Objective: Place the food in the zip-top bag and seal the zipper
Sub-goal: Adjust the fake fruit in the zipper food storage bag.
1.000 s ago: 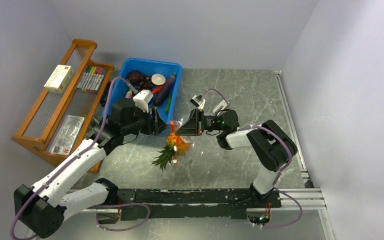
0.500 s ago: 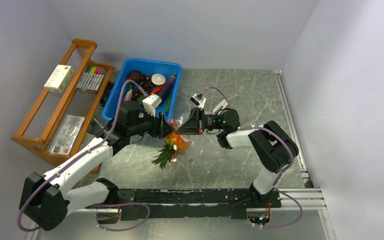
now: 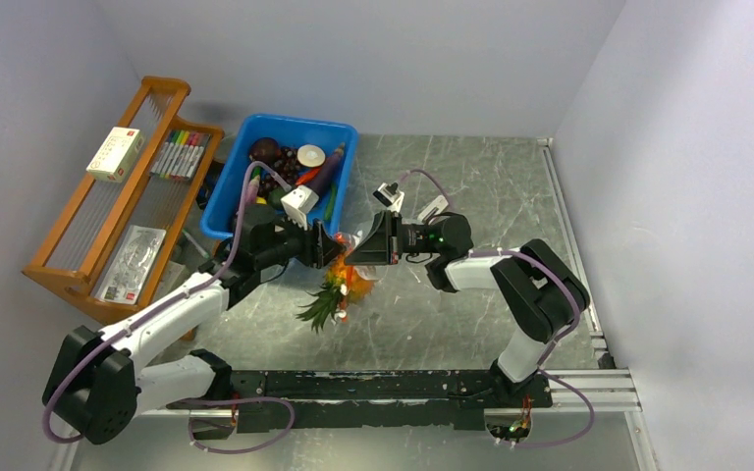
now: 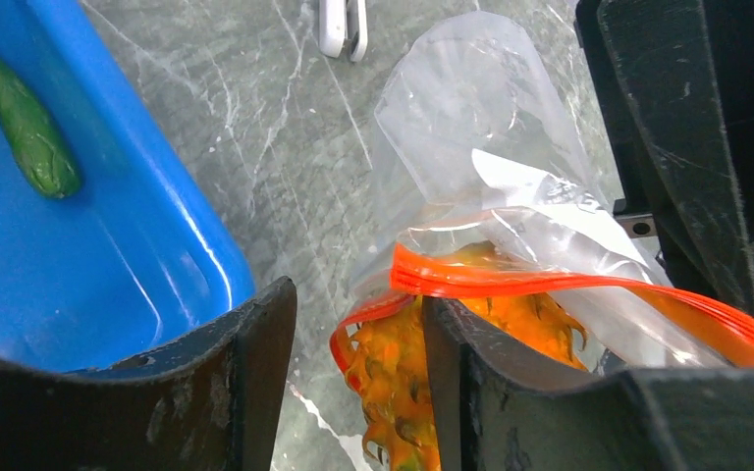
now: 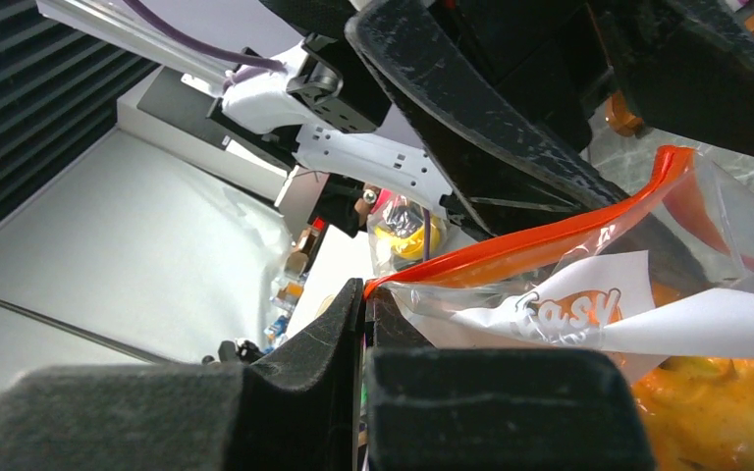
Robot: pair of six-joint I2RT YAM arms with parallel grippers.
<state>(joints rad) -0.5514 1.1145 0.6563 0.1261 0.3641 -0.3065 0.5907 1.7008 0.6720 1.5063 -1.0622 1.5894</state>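
Observation:
The clear zip-top bag (image 3: 355, 257) hangs between my two grippers above the table. The orange pineapple (image 3: 332, 291) sits partly in it, its green leaves sticking out below. My right gripper (image 3: 361, 251) is shut on one end of the red zipper (image 5: 550, 231); its own view shows the gripper (image 5: 366, 294) pinching the strip. My left gripper (image 3: 326, 247) is open at the bag's other end. In the left wrist view that gripper (image 4: 358, 314) straddles the zipper's looped end (image 4: 550, 285) and the pineapple (image 4: 393, 383). The bag's mouth gapes there.
The blue bin (image 3: 245, 201) behind my left gripper holds the white-faced round piece (image 3: 310, 155), the eggplant (image 3: 322, 177), a dark round piece (image 3: 263, 149) and a green vegetable (image 4: 25, 128). A wooden rack (image 3: 69, 257) with marker pens (image 3: 179, 154) stands left.
My left arm has shifted slightly right at the bag, bringing its open jaws around the near end of the zipper. The right gripper has held still on the zipper.

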